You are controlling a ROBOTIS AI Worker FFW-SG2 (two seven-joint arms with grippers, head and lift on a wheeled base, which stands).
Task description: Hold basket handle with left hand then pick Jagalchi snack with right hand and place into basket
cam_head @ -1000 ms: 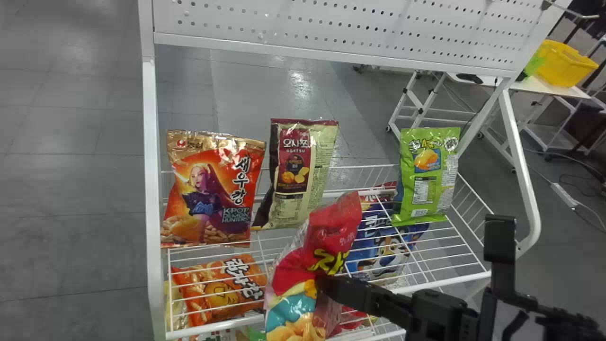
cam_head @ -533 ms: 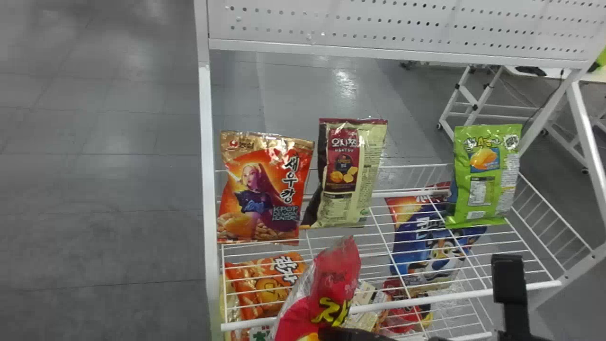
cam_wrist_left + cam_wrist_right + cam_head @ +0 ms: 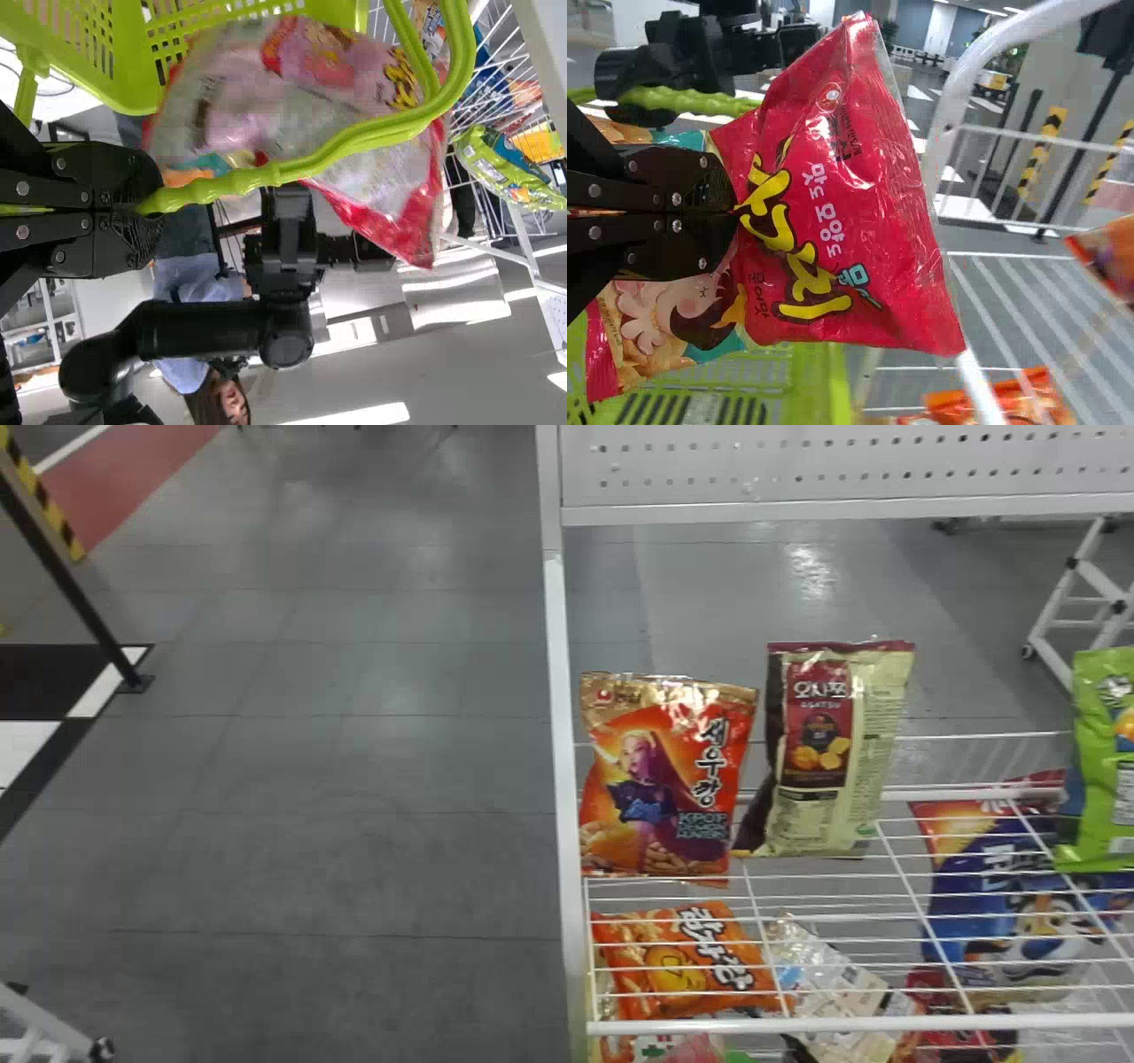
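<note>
Right claw (image 3: 733,212) closed tight on snack bag (image 3: 842,221); left claw (image 3: 149,209) clamped round basket handle (image 3: 275,173). Likely transfer step. Next: bag over basket (image 3: 128,62), lower, release.

The pinched, crinkled red Jagalchi snack (image 3: 877,204) is near the lime-green basket (image 3: 133,80).

Head view: bright green snack bag (image 3: 1091,779) cut off by right edge; blue snack bag (image 3: 967,890) partly hidden by white wire shelf (image 3: 859,1025); pinkish item (image 3: 695,1051) cut off by bottom edge, identity unclear. Left wrist view: lime-green plastic basket (image 3: 133,66) cut off; red Jagalchi bag (image 3: 310,75) blurred, partly behind ridged handle (image 3: 354,143).
</note>
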